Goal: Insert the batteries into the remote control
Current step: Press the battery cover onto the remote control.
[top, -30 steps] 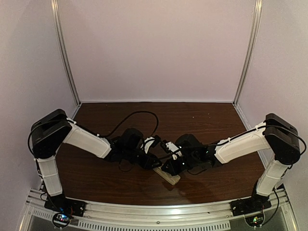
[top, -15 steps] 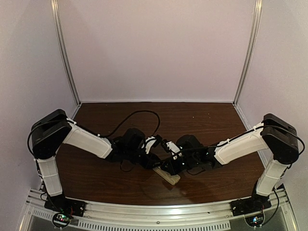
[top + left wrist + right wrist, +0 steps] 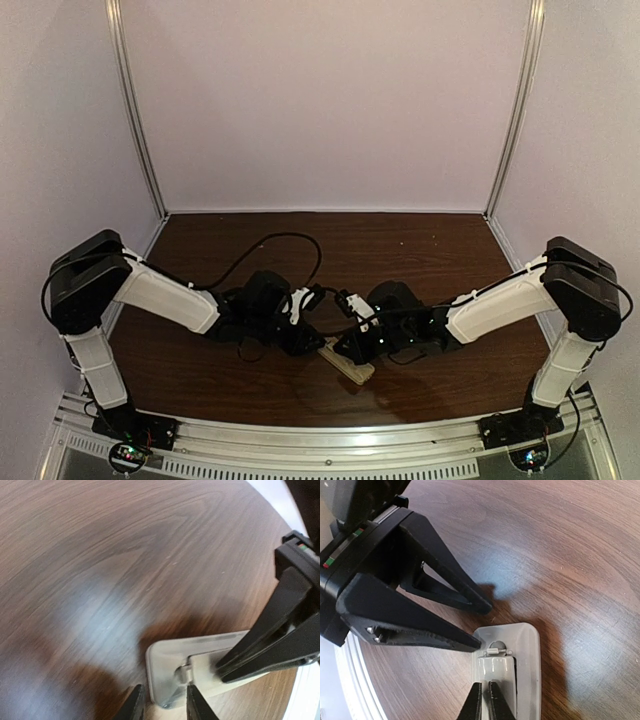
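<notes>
The remote control [image 3: 356, 369] lies back up on the dark table between both arms, its beige end [image 3: 167, 662] close under my left wrist. A glossy grey-white cover piece [image 3: 495, 672] sits over its battery recess, with a dark gap along one side. My right gripper [image 3: 483, 701] is shut and its tips rest on that cover. My left gripper [image 3: 165, 706] stands open astride the remote's end corner, one fingertip [image 3: 472, 644] touching it. In the top view the left gripper [image 3: 312, 344] and the right gripper [image 3: 346, 352] meet over the remote. The batteries are hidden.
A black cable [image 3: 285, 240] loops over the table behind the left wrist. A metal rail [image 3: 320, 442] runs along the near edge by the arm bases. Pale walls enclose the table on three sides.
The left arm's shoulder and elbow have swung left, and its jaws have narrowed a little at the remote's end. The right gripper stays shut on the cover.
</notes>
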Tool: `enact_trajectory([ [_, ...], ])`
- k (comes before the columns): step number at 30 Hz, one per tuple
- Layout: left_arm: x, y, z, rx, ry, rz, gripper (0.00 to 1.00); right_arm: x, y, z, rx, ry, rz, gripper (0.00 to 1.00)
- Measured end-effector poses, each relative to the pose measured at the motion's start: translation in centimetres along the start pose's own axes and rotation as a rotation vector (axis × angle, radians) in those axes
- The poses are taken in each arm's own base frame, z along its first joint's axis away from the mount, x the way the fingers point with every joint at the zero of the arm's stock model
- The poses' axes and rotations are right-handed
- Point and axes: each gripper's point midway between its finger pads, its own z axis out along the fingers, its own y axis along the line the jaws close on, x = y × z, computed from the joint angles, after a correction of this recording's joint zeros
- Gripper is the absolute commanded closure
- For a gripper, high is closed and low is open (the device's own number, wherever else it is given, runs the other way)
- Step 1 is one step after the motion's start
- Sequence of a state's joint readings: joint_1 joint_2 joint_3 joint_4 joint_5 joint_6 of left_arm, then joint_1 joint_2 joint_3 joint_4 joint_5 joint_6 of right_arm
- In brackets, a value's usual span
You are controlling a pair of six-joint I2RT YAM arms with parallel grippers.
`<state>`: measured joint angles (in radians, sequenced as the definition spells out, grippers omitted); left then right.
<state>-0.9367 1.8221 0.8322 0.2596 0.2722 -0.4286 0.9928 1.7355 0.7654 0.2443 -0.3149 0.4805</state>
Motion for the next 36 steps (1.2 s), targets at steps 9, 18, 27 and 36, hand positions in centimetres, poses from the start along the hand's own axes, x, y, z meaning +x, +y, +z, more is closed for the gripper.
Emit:
enact_trajectory([
  [9,0.2,0.2,-0.8,-0.022,0.017,-0.005,0.84,0.0,0.0,0.0,-0.003,-0.005,0.002,0.92],
  [18,-0.6,-0.7,-0.8,0.016,0.005,0.002,0.93,0.0,0.0,0.0,-0.005,-0.007,0.004,0.92],
  [27,-1.4,-2.0,-0.4,0.090,-0.005,-0.004,0.93,0.0,0.0,0.0,-0.006,-0.010,0.007,0.92],
  [36,-1.6,-1.8,0.3,0.089,0.003,-0.021,0.93,0.0,0.0,0.0,-0.006,-0.010,0.014,0.92],
])
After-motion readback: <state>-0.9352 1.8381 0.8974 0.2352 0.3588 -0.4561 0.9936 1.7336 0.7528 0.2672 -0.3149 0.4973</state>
